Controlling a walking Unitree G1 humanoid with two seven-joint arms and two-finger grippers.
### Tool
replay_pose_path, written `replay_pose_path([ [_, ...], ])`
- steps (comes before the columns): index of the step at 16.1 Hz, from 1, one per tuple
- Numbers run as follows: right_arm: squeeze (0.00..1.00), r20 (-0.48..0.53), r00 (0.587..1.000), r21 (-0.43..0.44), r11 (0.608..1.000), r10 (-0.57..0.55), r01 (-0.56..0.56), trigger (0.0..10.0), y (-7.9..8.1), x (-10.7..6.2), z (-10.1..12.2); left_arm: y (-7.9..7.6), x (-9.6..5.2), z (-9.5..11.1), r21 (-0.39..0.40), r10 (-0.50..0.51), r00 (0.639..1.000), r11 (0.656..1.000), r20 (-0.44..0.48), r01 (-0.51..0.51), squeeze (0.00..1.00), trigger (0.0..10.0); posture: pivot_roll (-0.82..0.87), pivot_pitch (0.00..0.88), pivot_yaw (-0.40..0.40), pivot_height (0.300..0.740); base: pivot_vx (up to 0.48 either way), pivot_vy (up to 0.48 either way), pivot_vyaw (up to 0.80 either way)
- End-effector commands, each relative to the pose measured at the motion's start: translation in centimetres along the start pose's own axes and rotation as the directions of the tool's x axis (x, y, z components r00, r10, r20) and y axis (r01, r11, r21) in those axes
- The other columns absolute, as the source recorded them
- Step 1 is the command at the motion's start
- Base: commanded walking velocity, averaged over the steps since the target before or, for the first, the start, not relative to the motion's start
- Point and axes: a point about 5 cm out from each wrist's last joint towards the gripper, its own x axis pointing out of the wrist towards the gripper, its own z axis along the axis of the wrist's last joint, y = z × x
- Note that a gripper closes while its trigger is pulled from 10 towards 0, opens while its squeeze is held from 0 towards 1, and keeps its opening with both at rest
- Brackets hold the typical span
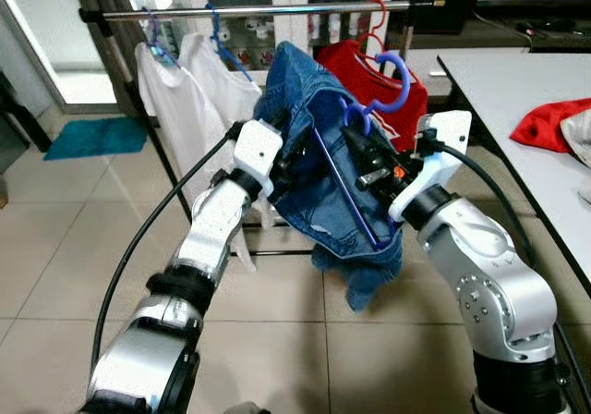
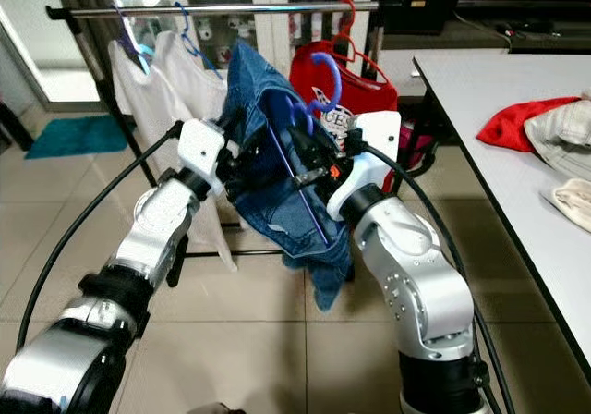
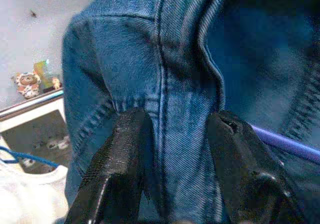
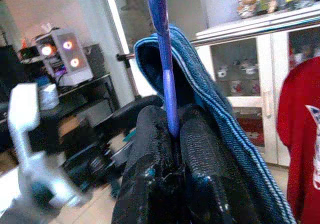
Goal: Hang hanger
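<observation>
The right end effector [image 1: 365, 160] is clamped on the purple plastic hanger [image 1: 383, 86], while the left end effector [image 3: 175, 154] pinches the blue denim jeans [image 1: 319, 146] draped on it, below the silver metal rail [image 1: 277, 9]. This looks like the carry step; next, the hook must rise over the rail.

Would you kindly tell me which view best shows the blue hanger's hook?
The left eye view: the blue hanger's hook curls clear above the denim garment. The right eye view shows it too; the right wrist view shows its shaft between the right gripper fingers.
</observation>
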Motion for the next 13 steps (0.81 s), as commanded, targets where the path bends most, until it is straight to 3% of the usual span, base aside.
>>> replay_pose_path([
  [1,0.0,0.063,0.996,-0.017,0.998,0.056,-0.056,0.0,1.0,-0.3,1.2,0.4,0.5,0.3,0.006,-0.023,1.0,1.0,-0.012,0.023,0.0,0.0,-0.1,0.0,0.076,0.74,0.0,0.0,0.0],
  [9,0.0,0.059,0.997,-0.039,0.998,0.041,-0.039,0.0,0.6,-0.5,0.8,1.1,0.5,0.1,-0.012,-0.016,0.999,1.0,-0.032,0.016,0.0,0.0,-0.1,0.0,0.083,0.74,0.0,0.0,0.0],
  [13,0.0,0.025,1.0,-0.045,0.999,0.006,-0.005,0.0,0.1,-0.3,0.1,0.9,-0.4,-0.7,-0.027,-0.018,0.999,1.0,-0.051,0.016,0.0,0.0,-0.09,0.0,0.07,0.74,0.0,0.0,0.0],
])
